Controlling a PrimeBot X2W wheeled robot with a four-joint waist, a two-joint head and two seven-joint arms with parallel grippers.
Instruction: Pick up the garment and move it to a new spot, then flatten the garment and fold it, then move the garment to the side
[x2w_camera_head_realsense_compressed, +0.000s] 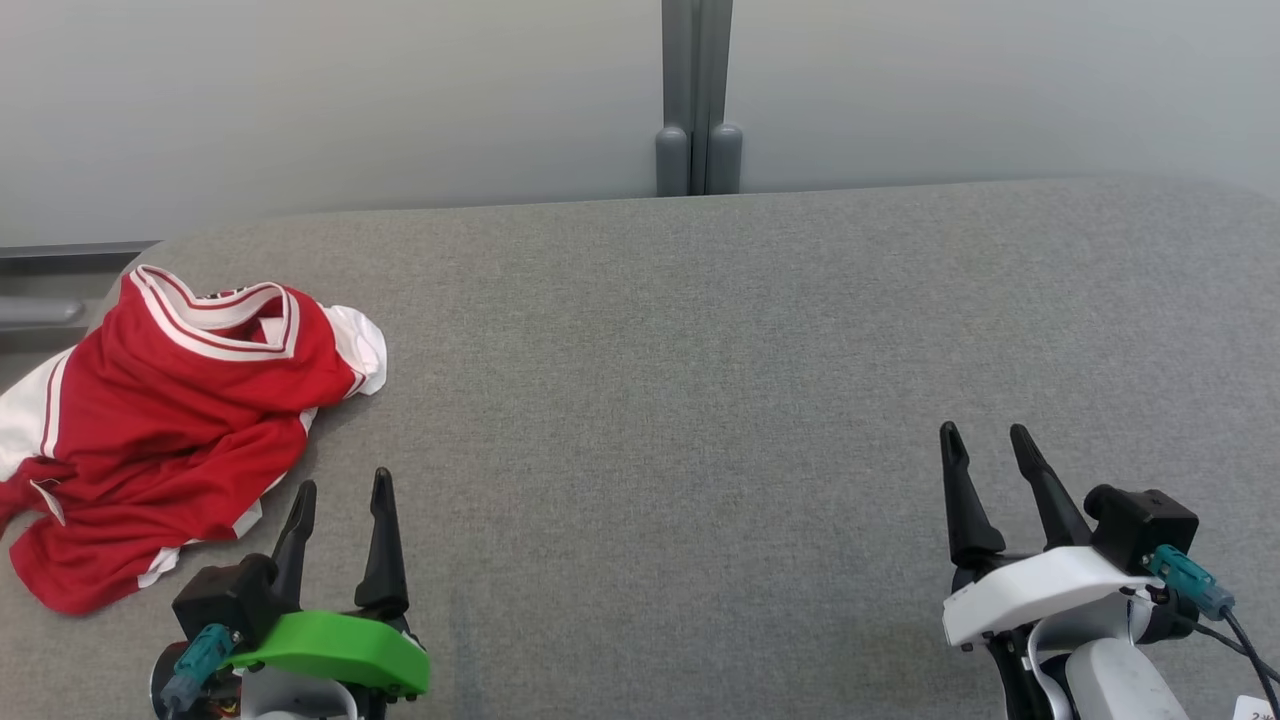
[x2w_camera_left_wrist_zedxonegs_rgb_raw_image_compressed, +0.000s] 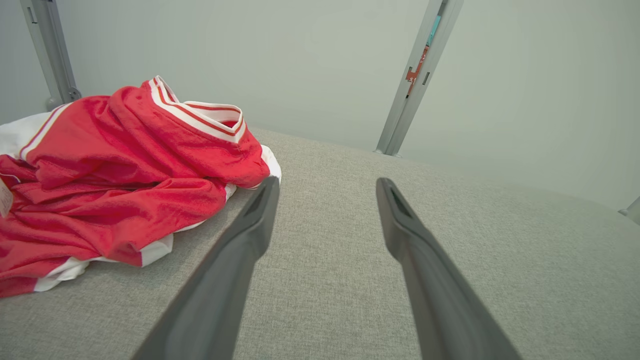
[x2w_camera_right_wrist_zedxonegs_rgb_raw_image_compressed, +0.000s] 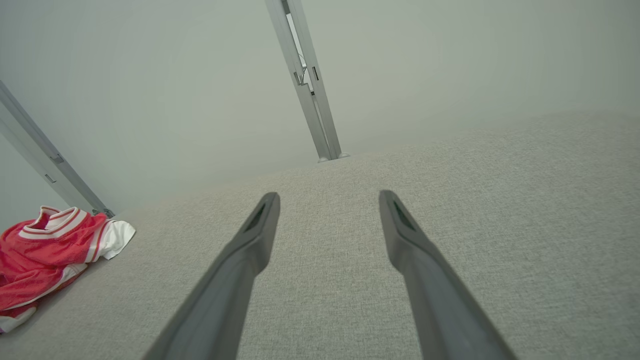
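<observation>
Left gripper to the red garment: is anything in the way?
Nothing visible. The left gripper, jaws open, sits close beside the crumpled red garment near the left edge of the grey table; only bare tabletop lies between them.

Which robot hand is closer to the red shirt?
The left. The left gripper sits open right beside the red shirt, at its near edge. The right gripper, also open, is far off across the grey table.
</observation>
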